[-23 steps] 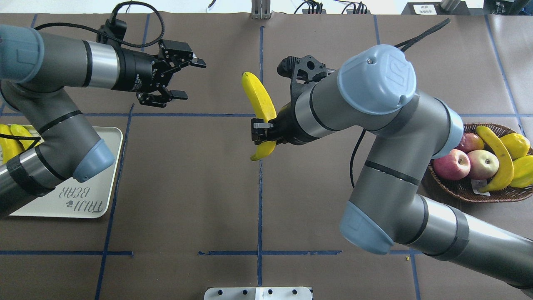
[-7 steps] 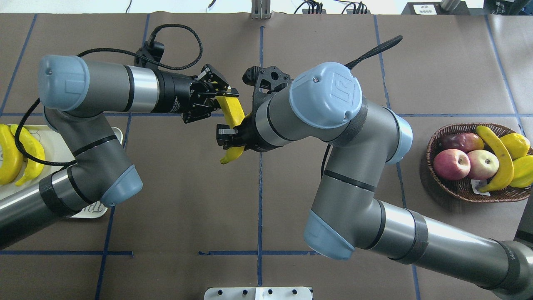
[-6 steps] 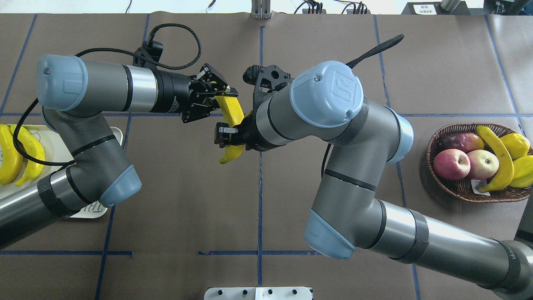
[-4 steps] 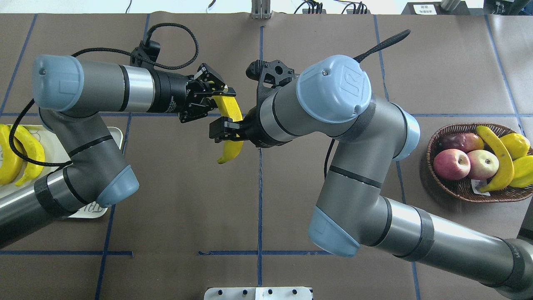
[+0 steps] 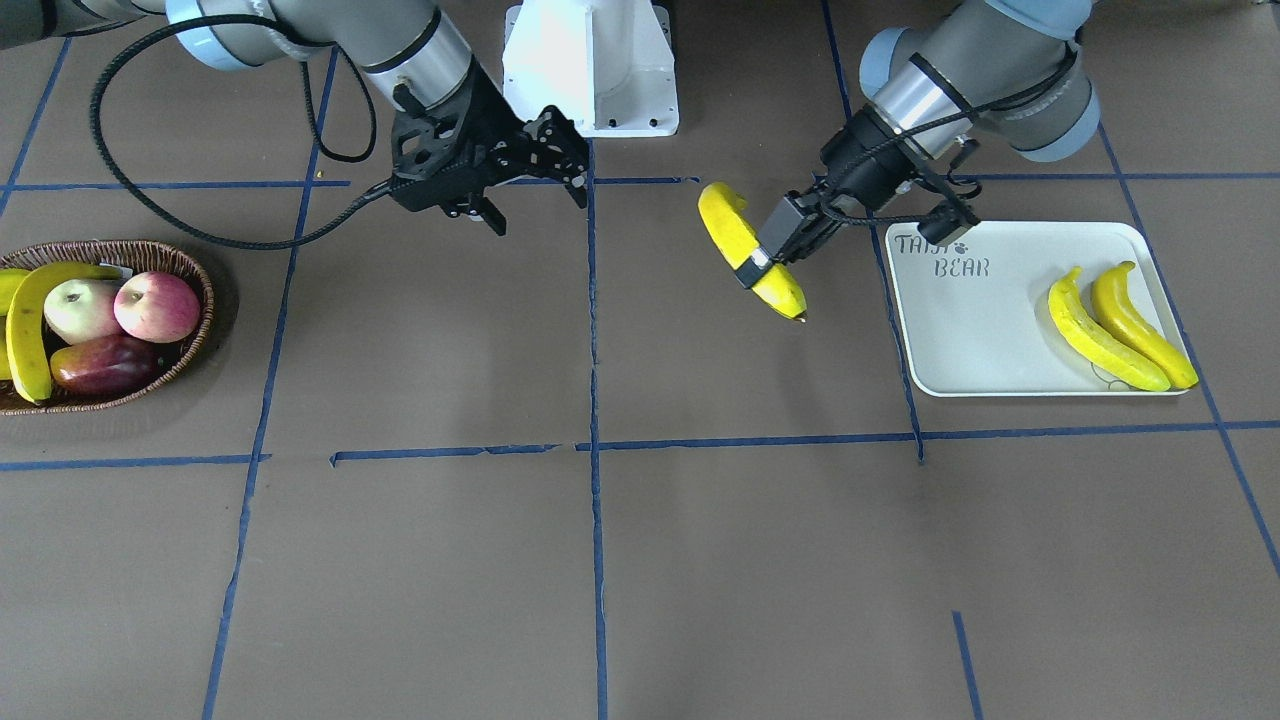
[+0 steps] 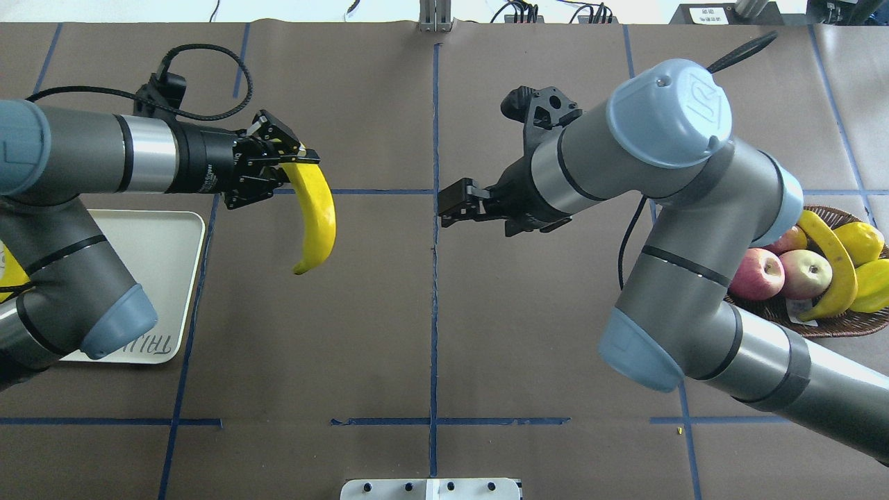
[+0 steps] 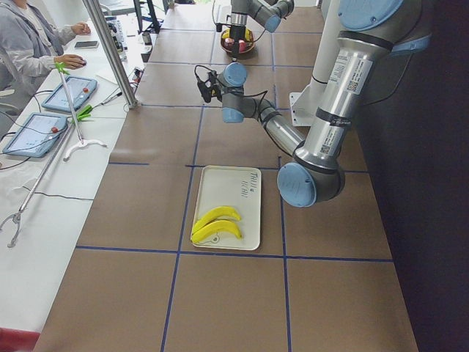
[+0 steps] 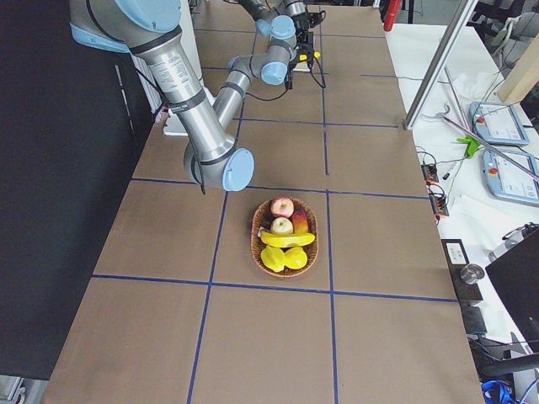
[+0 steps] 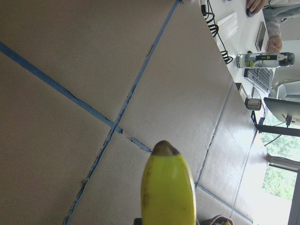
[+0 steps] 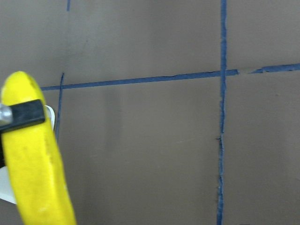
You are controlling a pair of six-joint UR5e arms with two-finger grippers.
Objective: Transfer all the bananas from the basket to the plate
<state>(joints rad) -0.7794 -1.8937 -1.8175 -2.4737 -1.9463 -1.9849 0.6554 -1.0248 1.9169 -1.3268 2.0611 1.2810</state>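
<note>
– That left gripper (image 5: 752, 268) clamps the banana (image 5: 725, 220), in the air just short of the plate (image 5: 985, 340)?
– Yes; right gripper (image 6: 450, 206) gapes empty. I'd lower it flat beside the plate's two bananas (image 5: 1100, 343) before letting go

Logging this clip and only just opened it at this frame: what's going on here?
The left gripper holds a bright yellow curved banana in the air, just short of the pale off-white rectangular tray. The right gripper is open and empty near the table's middle. Two bananas lie on the tray. A fourth banana lies in the dark brown wicker basket beside the red-pink apples.
</note>
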